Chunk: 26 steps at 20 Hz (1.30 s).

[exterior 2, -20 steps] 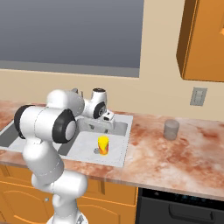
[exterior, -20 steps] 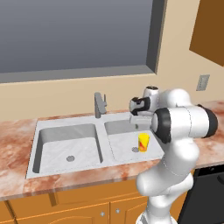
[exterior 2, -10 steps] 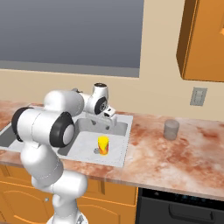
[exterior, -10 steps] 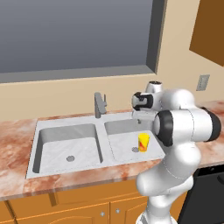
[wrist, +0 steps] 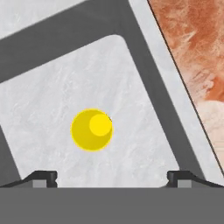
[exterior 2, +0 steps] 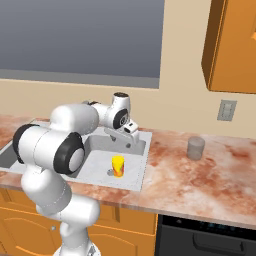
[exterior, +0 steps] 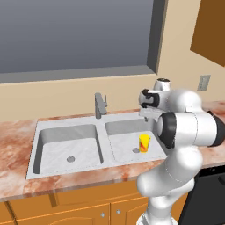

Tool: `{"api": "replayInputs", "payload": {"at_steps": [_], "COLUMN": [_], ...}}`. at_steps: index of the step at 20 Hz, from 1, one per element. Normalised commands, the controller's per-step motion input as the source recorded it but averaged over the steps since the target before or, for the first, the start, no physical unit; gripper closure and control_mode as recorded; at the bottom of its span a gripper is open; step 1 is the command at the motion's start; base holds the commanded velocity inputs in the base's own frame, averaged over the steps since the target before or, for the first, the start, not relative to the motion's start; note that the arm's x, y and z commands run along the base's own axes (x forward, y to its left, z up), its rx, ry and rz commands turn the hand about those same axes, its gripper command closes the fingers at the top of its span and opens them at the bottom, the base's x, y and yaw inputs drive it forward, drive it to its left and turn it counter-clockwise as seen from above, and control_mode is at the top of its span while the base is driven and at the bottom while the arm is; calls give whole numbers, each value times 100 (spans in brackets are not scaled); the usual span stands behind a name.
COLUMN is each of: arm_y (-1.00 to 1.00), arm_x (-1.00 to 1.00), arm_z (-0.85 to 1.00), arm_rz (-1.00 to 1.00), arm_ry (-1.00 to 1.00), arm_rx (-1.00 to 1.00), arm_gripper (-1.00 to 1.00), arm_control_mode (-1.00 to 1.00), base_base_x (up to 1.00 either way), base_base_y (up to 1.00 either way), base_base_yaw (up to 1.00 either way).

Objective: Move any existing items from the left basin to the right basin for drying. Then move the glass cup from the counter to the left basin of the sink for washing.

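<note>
The yellow cup [exterior: 144, 143] stands upright in the right basin [exterior: 125, 147], close to its drain and toward the front edge, while the left basin [exterior: 66, 147] holds nothing. The gripper [wrist: 112, 177] hangs above the right basin with its fingers spread wide and gripping nothing. The glass cup [exterior 2: 196, 148] stands on the counter [exterior 2: 200, 175], to the right of the sink [exterior: 37, 132] and near the back wall.

You see a pale grey stone sink [exterior: 44, 127], a marbled stone counter [exterior 2: 200, 175], a translucent grey glass cup [exterior 2: 196, 148] and a smooth yellow cup [exterior: 144, 143].
</note>
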Motion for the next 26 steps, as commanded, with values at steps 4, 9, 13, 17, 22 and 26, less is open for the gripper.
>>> {"api": "replayInputs", "payload": {"at_steps": [4, 9, 13, 17, 22, 26], "arm_y": [-34, -39, -41, -42, -42, -38], "arm_x": [-11, -6, -1, 0, 0, 0], "arm_z": [12, 8, 6, 5, 6, 1], "arm_rz": [-10, -9, -9, -7, -5, -4], "arm_ry": [0, 0, 0, 0, 0, 0], "arm_rx": [0, 0, 0, -1, -2, -6], "arm_gripper": [-100, -100, -100, -100, -100, -100], "arm_control_mode": [-100, -100, -100, -100, -100, -100], "base_base_x": [0, 0, 0, 0, 0, 0], "base_base_y": [0, 0, 0, 0, 0, 0], "base_base_yaw": [0, 0, 0, 0, 0, 0]}}
